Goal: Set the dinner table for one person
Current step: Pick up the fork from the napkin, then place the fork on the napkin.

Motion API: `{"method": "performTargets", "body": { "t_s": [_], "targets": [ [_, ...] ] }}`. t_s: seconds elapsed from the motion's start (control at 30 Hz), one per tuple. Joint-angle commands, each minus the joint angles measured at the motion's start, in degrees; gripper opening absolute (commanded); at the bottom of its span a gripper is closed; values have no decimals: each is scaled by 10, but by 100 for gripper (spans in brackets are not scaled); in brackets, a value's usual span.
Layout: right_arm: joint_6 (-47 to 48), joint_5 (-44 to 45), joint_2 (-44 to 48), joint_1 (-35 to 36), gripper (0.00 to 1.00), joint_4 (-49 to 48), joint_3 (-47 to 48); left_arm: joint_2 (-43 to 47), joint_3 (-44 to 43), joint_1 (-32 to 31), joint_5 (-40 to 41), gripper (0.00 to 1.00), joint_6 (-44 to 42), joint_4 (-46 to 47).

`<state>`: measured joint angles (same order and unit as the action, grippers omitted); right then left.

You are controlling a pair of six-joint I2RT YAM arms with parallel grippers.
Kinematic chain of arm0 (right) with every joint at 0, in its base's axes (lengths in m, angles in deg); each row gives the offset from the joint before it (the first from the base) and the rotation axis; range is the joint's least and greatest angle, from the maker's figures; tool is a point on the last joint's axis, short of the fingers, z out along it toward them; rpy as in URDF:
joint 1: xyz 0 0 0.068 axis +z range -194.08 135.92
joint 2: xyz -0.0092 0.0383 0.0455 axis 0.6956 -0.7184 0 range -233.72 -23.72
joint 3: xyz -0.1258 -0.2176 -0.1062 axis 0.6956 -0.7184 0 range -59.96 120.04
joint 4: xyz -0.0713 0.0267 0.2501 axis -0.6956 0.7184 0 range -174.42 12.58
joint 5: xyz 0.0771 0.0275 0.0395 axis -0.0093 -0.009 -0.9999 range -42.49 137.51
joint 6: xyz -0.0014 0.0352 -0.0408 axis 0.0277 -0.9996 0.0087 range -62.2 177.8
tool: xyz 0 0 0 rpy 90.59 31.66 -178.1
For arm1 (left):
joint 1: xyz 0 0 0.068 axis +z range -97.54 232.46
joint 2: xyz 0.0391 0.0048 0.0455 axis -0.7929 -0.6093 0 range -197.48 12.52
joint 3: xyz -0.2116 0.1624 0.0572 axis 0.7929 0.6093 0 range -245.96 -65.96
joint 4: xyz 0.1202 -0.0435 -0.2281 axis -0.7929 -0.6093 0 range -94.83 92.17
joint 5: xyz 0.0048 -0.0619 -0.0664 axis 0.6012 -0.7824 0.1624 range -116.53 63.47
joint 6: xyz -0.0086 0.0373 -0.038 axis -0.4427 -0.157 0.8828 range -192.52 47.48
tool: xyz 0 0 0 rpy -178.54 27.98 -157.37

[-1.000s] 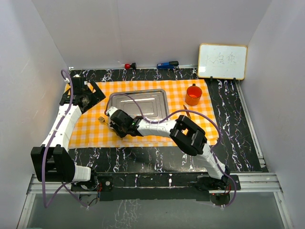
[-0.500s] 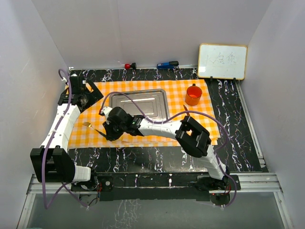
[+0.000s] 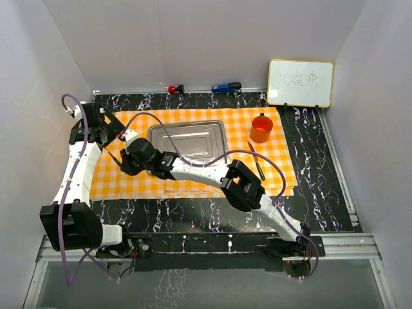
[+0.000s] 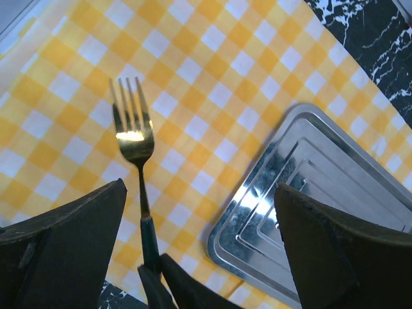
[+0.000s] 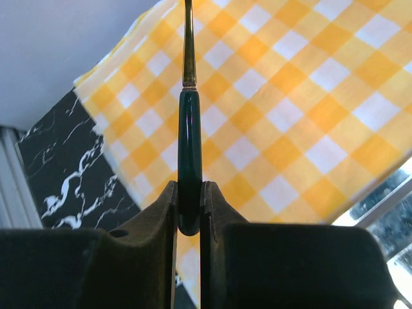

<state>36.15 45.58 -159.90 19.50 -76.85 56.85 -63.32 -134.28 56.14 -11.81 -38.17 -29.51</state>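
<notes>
Right claw [image 5: 188, 187]: clamped on the dark green handle of the fork [image 4: 134, 132], over the checked cloth [image 3: 122, 187] left of the steel tray [image 4: 257, 212].
Left claw [image 4: 199, 188]: spread wide, holding nothing, above the fork.
Worktop [image 3: 315, 174]: black marble under the cloth; the orange cup [image 3: 261, 128] and knife [image 3: 257, 164] lie right of the tray.
Step in hand: probably placing the fork. Lay it flat, parallel to the tray's edge, beside it and not touching. Let go only once it rests.
Left wrist view: shows you the tines and the gap to the tray.
Right wrist view: shows only the handle, pinched near its end.
</notes>
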Motion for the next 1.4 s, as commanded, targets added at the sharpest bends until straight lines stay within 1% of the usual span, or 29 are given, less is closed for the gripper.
{"method": "performTargets", "body": {
  "t_s": [0.0, 0.07, 0.2, 0.33, 0.37, 0.43, 0.47, 0.5, 0.53, 0.6, 0.7, 0.8, 1.0, 1.03, 1.13, 1.2, 1.23, 1.27, 1.3, 1.37],
  "targets": [
    [-26, 67, -69, -10, 0, 12, 102, 34, -5, 12, -29, 99, -11, -32],
    [-22, 86, -78, -11, 0, 12, 101, 32, -4, 18, -35, 99, -12, -34],
    [-1, 137, -76, -17, 0, -1, 68, 34, 3, 22, -46, 99, -10, -30],
    [-3, 126, -74, -38, 1, -4, 51, 35, 3, 23, -39, 99, -10, -31],
    [-6, 124, -71, -42, 7, -8, 44, 36, 3, 23, -38, 99, -10, -30],
    [-8, 126, -64, -46, 27, -17, 26, 36, 4, 23, -37, 99, -11, -30],
    [-6, 124, -59, -47, 45, -26, 15, 37, 4, 23, -37, 99, -11, -29],
    [1, 121, -54, -47, 56, -35, 6, 37, 5, 23, -37, 99, -11, -28],
    [5, 115, -50, -47, 58, -42, -2, 36, 7, 23, -35, 99, -11, -27],
    [20, 109, -40, -47, 59, -56, -14, 34, 6, 23, -34, 99, -11, -27],
    [35, 131, -26, -47, 59, -49, -20, 30, 4, 23, -25, 99, -11, -33],
    [59, 158, 11, -48, 58, -40, -41, 28, 6, 23, -21, 99, -15, -34],
    [107, 232, 148, -63, 57, -27, -99, -13, 2, 23, -37, 99, -18, -40],
    [118, 250, 169, -65, 56, -20, -106, -19, 3, 24, -44, 99, -16, -37],
    [168, 348, 222, -70, 55, -9, -135, -41, 11, 24, -62, 99, -11, -19],
    [196, 403, 248, -77, 53, 4, -160, -54, 18, 23, -67, 99, -7, -8],
    [200, 421, 262, -84, 48, 9, -179, -62, 22, 23, -68, 99, -4, -4],
    [190, 434, 280, -92, 40, 16, -199, -70, 26, 23, -70, 99, -2, -1],
    [174, 440, 299, -104, 29, 21, -227, -77, 29, 23, -74, 99, 1, 1],
    [133, 425, 343, -137, 2, 26, -289, -92, 34, 23, -75, 98, 11, 8]
  ]
}}
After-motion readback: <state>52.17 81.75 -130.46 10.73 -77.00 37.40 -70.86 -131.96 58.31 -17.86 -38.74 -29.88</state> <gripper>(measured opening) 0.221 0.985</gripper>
